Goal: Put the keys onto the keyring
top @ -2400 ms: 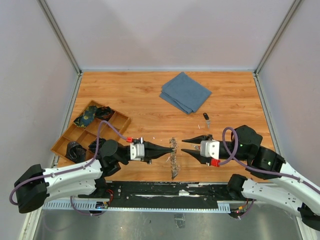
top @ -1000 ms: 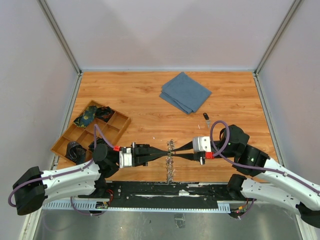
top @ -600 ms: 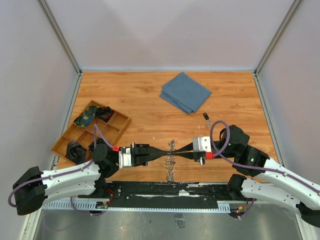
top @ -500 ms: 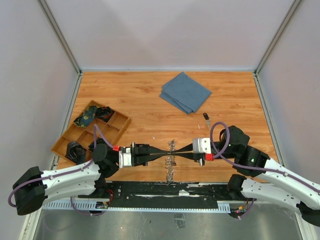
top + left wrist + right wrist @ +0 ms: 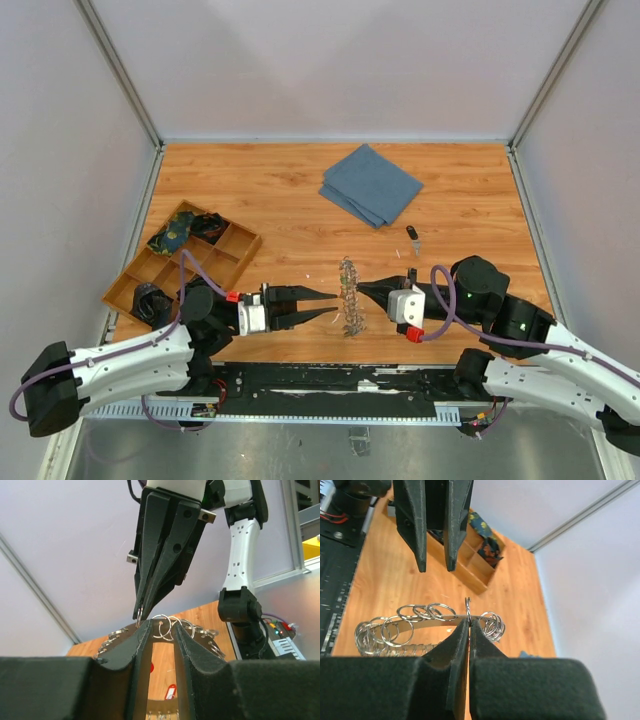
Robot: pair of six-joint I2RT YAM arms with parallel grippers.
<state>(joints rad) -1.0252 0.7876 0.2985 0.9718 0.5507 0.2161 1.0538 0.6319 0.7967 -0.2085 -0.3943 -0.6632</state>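
The keyring [image 5: 349, 297], a large silvery band carrying several small split rings, is held in the air above the table's front middle. My right gripper [image 5: 361, 288] is shut on it, pinching the band and one small ring between its tips in the right wrist view [image 5: 469, 622]. My left gripper [image 5: 336, 303] is open just left of the keyring; in the left wrist view [image 5: 162, 630] the small rings [image 5: 167, 624] sit between its fingertips without being squeezed. A black-headed key [image 5: 412, 237] lies on the table. A red-tagged key [image 5: 170, 691] shows low between my left fingers.
A folded blue cloth [image 5: 372, 184] lies at the back centre. A wooden compartment tray [image 5: 232, 242] with dark items sits at the left. The arms' black base rail [image 5: 320, 380] runs along the near edge.
My left gripper has opened, let go of the keyring and drawn back to the left. My right gripper has shut on the keyring.
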